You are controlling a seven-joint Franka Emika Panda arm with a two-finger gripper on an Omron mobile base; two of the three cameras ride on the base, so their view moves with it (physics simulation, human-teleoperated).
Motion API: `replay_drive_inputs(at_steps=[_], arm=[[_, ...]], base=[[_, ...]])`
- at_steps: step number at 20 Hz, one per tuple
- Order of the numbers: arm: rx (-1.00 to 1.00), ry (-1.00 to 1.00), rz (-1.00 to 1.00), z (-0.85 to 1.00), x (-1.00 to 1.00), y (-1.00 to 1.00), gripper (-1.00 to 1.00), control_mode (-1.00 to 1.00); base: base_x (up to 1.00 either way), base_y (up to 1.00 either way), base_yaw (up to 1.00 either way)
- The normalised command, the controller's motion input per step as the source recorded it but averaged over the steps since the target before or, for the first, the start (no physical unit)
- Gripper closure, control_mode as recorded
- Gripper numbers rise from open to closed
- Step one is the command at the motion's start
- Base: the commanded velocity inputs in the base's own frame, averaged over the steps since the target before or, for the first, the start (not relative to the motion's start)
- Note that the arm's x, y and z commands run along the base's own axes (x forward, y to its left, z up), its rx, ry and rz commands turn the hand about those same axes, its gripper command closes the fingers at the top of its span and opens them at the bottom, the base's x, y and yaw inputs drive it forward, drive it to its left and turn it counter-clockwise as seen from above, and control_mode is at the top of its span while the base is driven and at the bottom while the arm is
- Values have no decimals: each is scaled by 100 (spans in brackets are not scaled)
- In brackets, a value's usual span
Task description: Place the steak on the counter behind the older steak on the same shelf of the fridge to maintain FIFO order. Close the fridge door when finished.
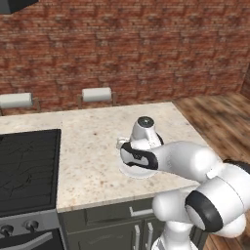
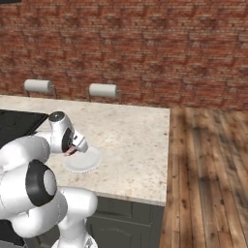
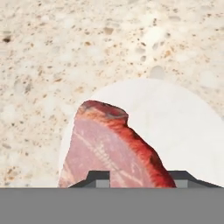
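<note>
- Pink raw steak (image 3: 107, 151) lies on a white plate (image 3: 175, 127) on the bench (image 1: 93, 146), near its front edge.
- Soft, slick and light, I judge; grip across the middle.
- Claw (image 3: 139, 178) straddles the steak; whether it pinches yet, I cannot tell.

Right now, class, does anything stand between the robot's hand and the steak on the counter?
No. In the hand view the hand is right at the steak, one dark fingertip on each side of it, with nothing between. The steak lies on a white plate on the counter.
</note>
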Motion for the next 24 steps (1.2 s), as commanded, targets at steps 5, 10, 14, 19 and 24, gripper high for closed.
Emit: replay_drive_inputs(at_steps=[5, 10, 14, 19, 24], arm=[[10, -17, 0, 87, -24, 0, 100, -100], [12, -12, 0, 93, -31, -1, 100, -100], [11, -2, -2, 99, -40, -14, 100, -100], [3, 0, -2, 86, -41, -14, 100, -100], [1, 0, -3, 44, -44, -12, 100, -100]], base=[[0, 0, 0], [0, 0, 0], [0, 0, 0], [0, 0, 0], [0, 0, 0]])
